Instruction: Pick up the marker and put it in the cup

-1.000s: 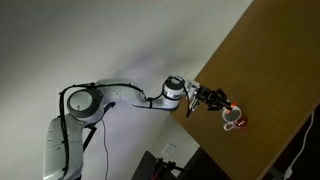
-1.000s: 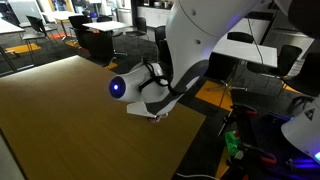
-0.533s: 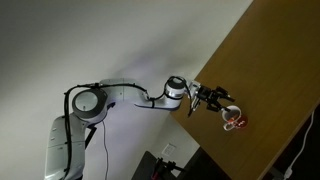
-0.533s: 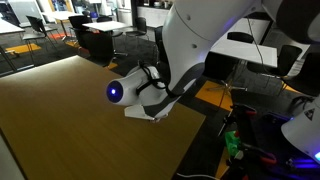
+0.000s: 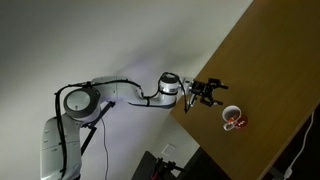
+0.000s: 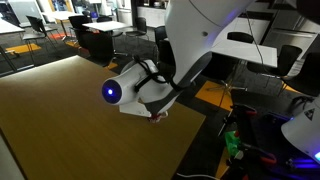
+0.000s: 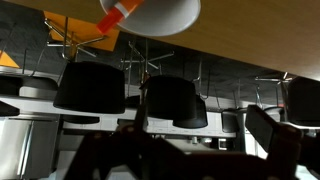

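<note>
In an exterior view the white cup [image 5: 232,119] stands on the wooden table [image 5: 270,70] near its edge, with the orange-red marker [image 5: 235,124] inside it. My gripper [image 5: 212,91] hovers a short way off the cup, jaws spread open and empty. The wrist view is upside down. There the cup [image 7: 165,12] sits at the top edge with the marker [image 7: 118,12] sticking out over its rim. The gripper [image 7: 190,150] shows as dark, blurred fingers [image 7: 262,128] set wide apart at the bottom. In an exterior view the arm [image 6: 145,90] partly hides the cup.
The table edge [image 5: 195,120] runs just beside the cup, with dark floor beyond. Black chairs [image 7: 90,85] and office desks [image 6: 100,35] stand past the table. A broad stretch of tabletop [image 6: 60,110] lies beside the arm.
The gripper has opened and let go of the marker, which now rests in the cup. The gripper has drawn back from the cup.
</note>
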Action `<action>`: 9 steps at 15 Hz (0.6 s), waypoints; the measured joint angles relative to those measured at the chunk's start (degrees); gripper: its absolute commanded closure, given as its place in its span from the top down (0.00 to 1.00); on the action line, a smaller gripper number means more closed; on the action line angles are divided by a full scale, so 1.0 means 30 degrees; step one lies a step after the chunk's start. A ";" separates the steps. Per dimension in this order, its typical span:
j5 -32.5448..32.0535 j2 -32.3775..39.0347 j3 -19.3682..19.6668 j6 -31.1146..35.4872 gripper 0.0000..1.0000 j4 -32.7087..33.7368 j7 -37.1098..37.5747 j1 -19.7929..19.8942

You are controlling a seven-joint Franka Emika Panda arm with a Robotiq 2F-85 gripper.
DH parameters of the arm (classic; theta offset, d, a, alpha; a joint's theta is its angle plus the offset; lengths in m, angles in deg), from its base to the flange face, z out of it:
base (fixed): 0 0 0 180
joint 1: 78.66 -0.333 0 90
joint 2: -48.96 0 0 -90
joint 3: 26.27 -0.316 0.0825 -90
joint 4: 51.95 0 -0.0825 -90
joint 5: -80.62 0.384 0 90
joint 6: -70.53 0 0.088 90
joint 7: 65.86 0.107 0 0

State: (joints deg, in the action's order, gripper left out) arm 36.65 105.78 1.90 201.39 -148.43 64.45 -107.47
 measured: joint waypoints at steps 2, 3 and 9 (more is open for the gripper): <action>-0.1032 -0.0863 -0.0259 -0.0987 1.00 -0.0458 0.1084 -0.0085; -0.1517 -0.1366 -0.0485 -0.1662 1.00 -0.0736 0.1648 -0.0080; -0.3343 -0.4588 -0.2800 -0.6639 1.00 -0.2780 0.4421 0.0918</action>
State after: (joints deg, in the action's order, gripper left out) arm 26.62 92.02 -6.50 181.47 -156.77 77.71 -104.72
